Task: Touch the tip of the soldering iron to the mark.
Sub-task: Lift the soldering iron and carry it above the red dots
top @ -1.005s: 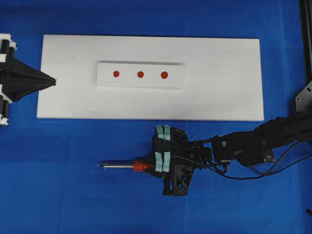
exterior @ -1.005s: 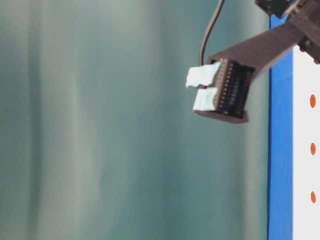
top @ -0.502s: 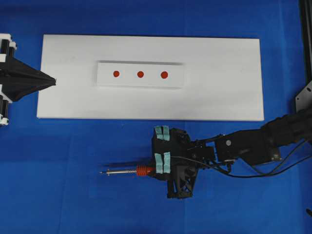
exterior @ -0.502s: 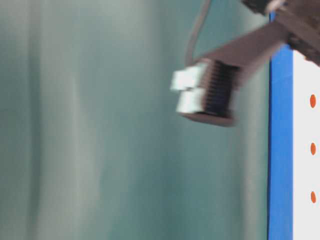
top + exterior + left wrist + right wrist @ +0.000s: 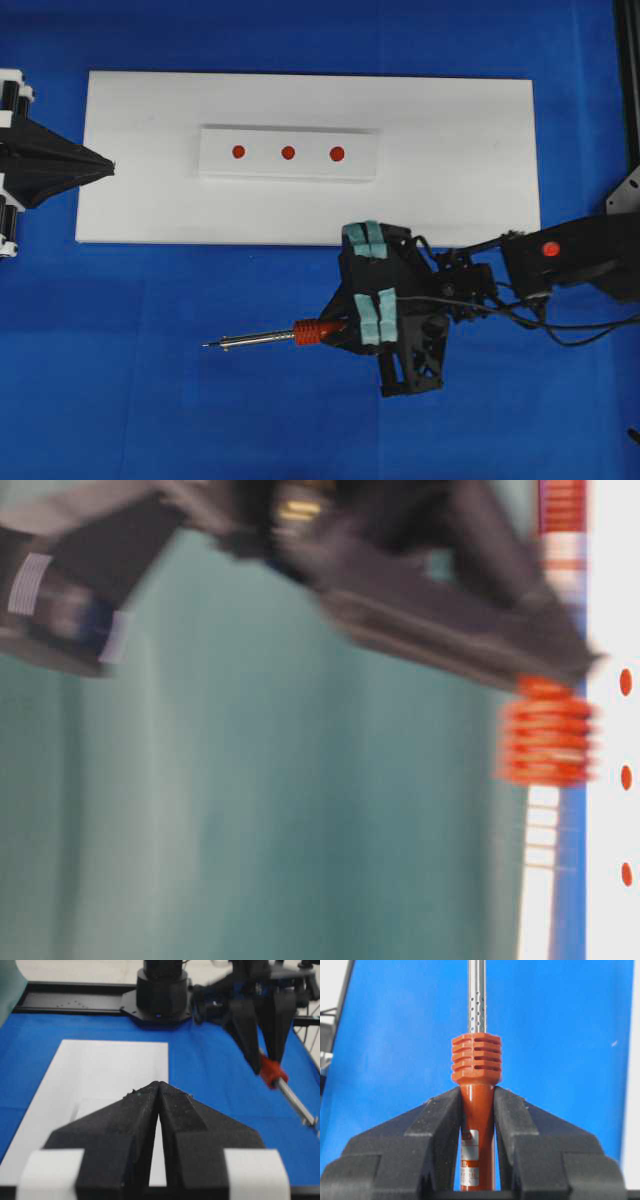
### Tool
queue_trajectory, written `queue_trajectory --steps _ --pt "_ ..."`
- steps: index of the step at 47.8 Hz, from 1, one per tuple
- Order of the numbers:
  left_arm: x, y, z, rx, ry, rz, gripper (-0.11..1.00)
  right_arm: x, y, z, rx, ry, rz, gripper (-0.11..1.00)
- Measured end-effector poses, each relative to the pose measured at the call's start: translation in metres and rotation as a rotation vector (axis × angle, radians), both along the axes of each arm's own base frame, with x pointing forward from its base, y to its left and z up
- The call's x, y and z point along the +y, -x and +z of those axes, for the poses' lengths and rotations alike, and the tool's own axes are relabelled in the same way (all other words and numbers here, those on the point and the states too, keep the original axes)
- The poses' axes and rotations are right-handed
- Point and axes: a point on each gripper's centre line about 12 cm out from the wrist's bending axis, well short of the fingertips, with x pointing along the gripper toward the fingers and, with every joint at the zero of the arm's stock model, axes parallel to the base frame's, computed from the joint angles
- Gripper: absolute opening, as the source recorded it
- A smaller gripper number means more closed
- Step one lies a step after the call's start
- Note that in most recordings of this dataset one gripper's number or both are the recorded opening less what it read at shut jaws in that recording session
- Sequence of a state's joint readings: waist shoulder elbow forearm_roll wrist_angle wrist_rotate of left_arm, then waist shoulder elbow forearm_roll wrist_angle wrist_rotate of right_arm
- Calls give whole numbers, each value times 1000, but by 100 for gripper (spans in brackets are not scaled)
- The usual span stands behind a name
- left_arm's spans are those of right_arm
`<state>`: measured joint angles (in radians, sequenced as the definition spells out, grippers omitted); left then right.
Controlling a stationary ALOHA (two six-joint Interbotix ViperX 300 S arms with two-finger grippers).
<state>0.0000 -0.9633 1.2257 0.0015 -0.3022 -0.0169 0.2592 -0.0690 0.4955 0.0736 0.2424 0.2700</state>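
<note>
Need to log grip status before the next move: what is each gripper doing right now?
Left gripper: shut, holding nothing, parked at the white board's end.
Right gripper: shut on the soldering iron, gripping its red-orange handle.

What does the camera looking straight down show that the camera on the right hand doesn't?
Only the overhead view shows the white board with its raised strip of three red marks, the shut left gripper at the board's edge, and the iron's tip over the blue cloth. Only the right wrist view shows small holes in the shaft and a label on the handle. Both show the right gripper clamped on the soldering iron.
</note>
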Motion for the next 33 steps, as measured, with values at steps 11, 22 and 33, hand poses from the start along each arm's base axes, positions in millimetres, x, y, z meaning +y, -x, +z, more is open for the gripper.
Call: queue_trajectory --steps 11,22,33 --pt "0 0 0 0 0 0 2 -3 4 18 7 38 16 6" --pt "0 0 -1 2 0 0 2 -3 4 17 8 53 21 6" --pt "0 0 0 0 2 0 2 -20 1 17 9 88 -4 6"
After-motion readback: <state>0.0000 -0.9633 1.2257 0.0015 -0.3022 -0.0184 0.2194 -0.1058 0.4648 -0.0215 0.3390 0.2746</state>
